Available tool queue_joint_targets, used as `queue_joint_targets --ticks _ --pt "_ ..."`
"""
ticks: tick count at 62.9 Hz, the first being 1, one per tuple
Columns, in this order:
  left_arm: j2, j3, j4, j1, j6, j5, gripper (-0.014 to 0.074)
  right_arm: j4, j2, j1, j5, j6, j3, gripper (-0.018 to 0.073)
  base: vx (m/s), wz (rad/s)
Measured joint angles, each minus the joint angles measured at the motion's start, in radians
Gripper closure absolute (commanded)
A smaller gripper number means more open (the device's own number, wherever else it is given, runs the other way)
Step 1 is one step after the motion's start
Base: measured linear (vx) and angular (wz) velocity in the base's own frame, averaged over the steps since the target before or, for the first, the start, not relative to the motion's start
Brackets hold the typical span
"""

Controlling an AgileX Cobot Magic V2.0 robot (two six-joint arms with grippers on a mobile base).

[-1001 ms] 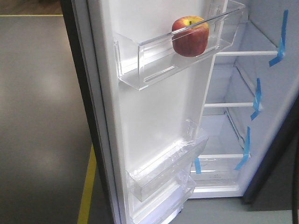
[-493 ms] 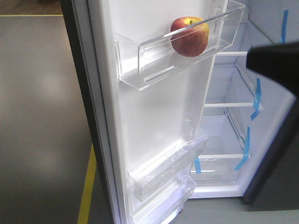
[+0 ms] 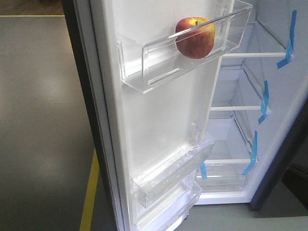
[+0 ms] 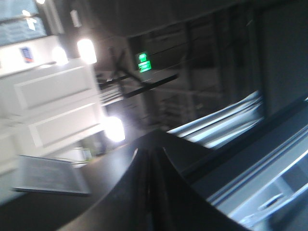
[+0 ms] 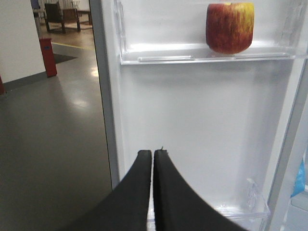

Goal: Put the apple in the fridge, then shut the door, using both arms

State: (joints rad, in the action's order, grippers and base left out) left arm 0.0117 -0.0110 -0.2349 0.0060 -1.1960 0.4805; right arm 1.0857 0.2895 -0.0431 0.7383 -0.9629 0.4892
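The door (image 3: 159, 110) stands wide open. Its inner liner is smooth, matte white, with a dark grey edge running down the left. The apple (image 3: 195, 37) sits in the top bin (image 3: 144, 67) of the door, towards the bin's right end. The bin is a clear, hard plastic trough with squared corners, and the fruit shows through its front wall. The apple's skin is glossy and red with a yellow patch near the stem dimple. Two more clear bins (image 3: 168, 178) are fixed lower on the liner, close together.

To the right is the fridge (image 3: 281, 86) itself, with white walls, flat white shelves (image 3: 252, 54) and blue tape strips (image 3: 264, 102) stuck down the side wall. The floor (image 3: 43, 120) is a dull grey sheen crossed by a yellow line (image 3: 90, 192).

A black part of an arm appears at the lower right edge of the front-facing view; only the wrist cameras show the grippers. The right gripper (image 5: 152, 154) has two black, curved fingers pressed tip to tip with nothing between them. It points at the bare liner below the top bin, well apart from the apple. That view also shows the apple's streaked red side, and a red stand (image 5: 48, 57) far off on the floor.

The left wrist view is smeared and tilted. The left gripper (image 4: 149, 154) looks drawn together and empty, though the blur softens the seam. Behind it are bright ceiling lights (image 4: 86, 49) and a green sign (image 4: 143, 63), which no other view shows.
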Motion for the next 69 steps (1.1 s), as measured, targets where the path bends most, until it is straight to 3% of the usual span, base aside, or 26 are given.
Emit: queue_joint_targets --ticks 5,13,24,30,41,48,57,69 --pt "0.0 0.074 0.018 0.0 -0.054 0.004 0.0603 -0.002 -0.035 0.0 -0.027 0.015 -0.001 0.0564 0.0 0.0" --pt "-0.054 0.244 0.104 0.0 -0.064 0.035 0.0603 -0.004 -0.053 0.0 -0.102 0.019 -0.001 0.0564 0.0 0.0" --pt "-0.256 0.492 0.363 0.0 -0.065 0.051 0.0603 0.0 -0.053 0.0 -0.126 0.025 -0.001 0.0564 0.0 0.0" --pt "-0.392 0.62 0.488 0.0 -0.105 0.057 0.0603 0.009 -0.053 0.0 -0.132 0.026 -0.001 0.0563 0.0 0.0" --pt "-0.721 0.849 0.73 0.0 -0.231 0.074 0.0603 0.021 -0.053 0.0 -0.149 0.028 -0.001 0.0563 0.0 0.0" --pt "-0.92 0.992 0.837 0.0 -0.343 0.113 0.0603 0.022 -0.053 0.0 -0.149 0.028 -0.001 0.0563 0.0 0.0" --pt "-1.185 1.155 0.943 0.0 -0.482 0.179 0.0602 0.022 -0.053 0.0 -0.149 0.028 -0.001 0.0563 0.0 0.0" --pt "-1.491 1.346 1.0 0.0 -0.681 0.314 0.057 0.022 -0.053 0.0 -0.148 0.028 -0.001 0.0563 0.0 0.0"
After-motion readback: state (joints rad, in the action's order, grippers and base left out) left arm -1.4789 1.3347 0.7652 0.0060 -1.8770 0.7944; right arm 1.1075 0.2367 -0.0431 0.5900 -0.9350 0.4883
